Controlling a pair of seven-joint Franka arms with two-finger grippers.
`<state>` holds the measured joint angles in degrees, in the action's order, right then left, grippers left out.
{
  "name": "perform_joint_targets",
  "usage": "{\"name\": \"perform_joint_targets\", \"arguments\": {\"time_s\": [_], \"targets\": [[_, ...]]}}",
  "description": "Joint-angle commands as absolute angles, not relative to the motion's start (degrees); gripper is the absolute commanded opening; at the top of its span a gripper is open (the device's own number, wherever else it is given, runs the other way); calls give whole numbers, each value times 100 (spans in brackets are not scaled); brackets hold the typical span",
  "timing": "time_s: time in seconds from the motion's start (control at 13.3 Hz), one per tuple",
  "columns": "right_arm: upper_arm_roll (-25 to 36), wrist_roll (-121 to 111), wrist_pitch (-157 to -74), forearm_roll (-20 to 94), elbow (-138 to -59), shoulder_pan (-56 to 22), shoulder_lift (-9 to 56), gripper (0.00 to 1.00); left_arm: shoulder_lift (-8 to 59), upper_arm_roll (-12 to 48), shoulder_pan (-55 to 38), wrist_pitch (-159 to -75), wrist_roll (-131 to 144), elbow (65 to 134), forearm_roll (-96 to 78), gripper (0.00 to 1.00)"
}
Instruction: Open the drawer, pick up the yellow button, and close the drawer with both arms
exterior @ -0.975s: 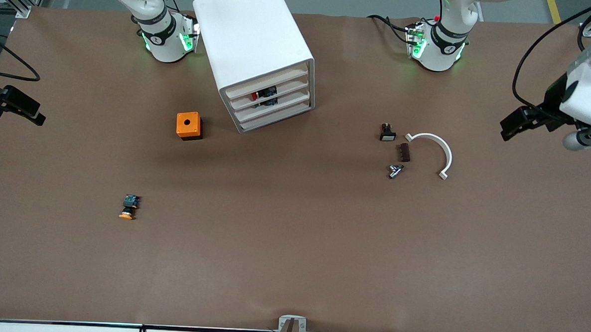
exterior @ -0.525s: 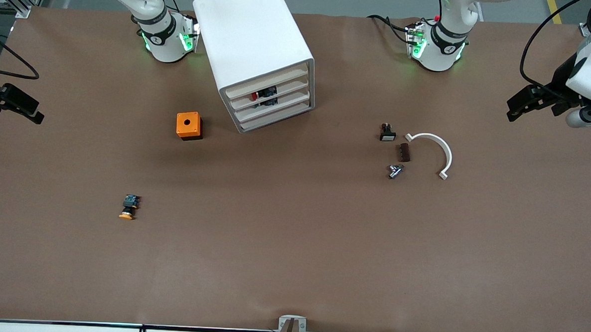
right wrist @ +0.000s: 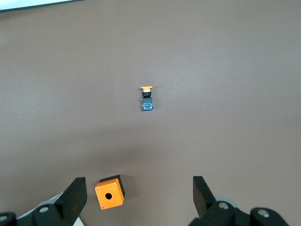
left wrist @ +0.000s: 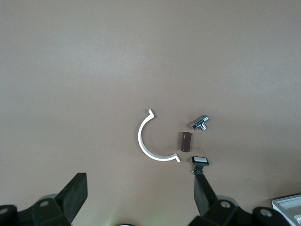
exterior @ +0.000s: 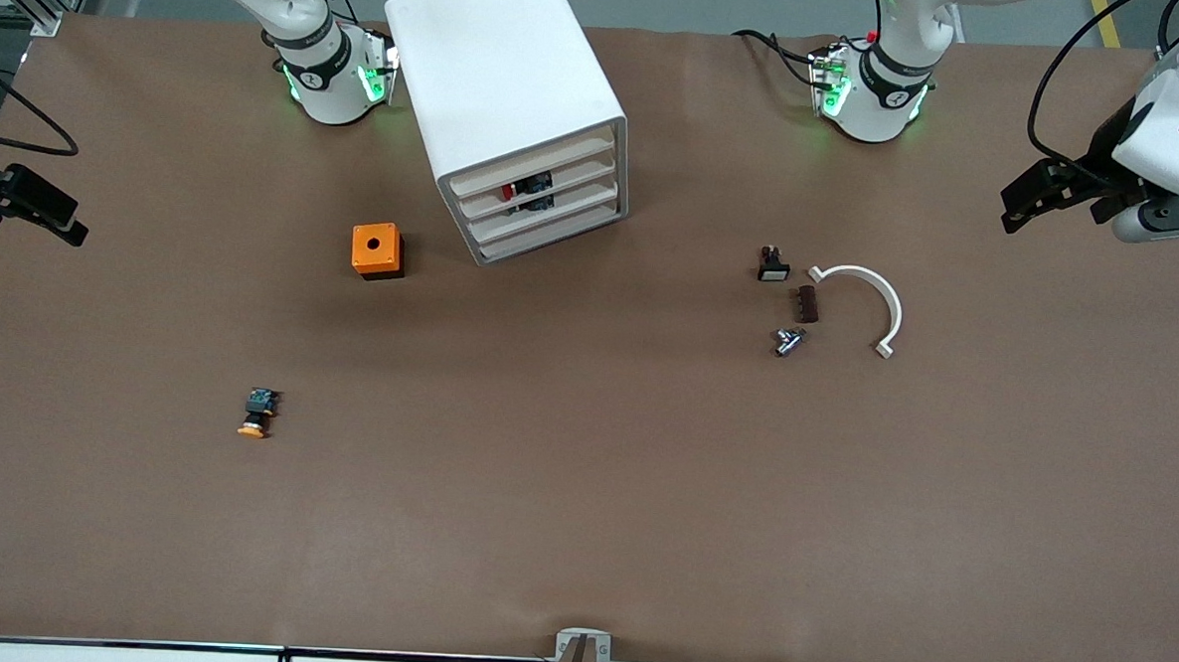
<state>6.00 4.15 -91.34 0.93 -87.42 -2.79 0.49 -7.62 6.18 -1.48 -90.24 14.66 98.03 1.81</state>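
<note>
— Item one, room?
— Broad brown table (exterior: 581, 530); white four-tray cabinet (exterior: 509, 89), uppermost white drawer (exterior: 532, 169) shut.
— The small orange-capped, black-bodied button (exterior: 256, 415)?
— On the tabletop, nearer the camera than the orange cube (exterior: 376, 250), well apart from both tools.
— Tools?
— Black right gripper (exterior: 33, 211) and black left gripper (exterior: 1038, 196), both raised over the table ends, fingers spread, empty.
</note>
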Motion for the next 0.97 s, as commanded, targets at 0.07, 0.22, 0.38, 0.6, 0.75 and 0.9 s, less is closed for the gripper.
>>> {"name": "perform_joint_targets", "arguments": {"time_s": [0.07,0.22,0.38,0.6,0.75,0.9], "targets": [[571,536,-9185,0,-8930,-290,-167,100,-686,571,-176,-9035,1301,9589,114,100],[571,536,-9193,-9,-8921,-299,-184,100,-633,580,-176,-8991,1257,9571,132,100],[571,536,-9193,-9,-8921,-299,-185,100,-633,580,-167,-8965,1257,9571,141,100],[571,536,-9193,0,-8895,-290,-167,100,-615,589,-176,-8965,1248,9571,167,100],[571,527,-9158,0,-8877,-290,-158,100,-615,589,-176,-8965,1248,9571,167,100],[580,527,-9149,9,-8877,-290,-150,100,-615,598,-176,-8965,1248,9563,150,100]]}}
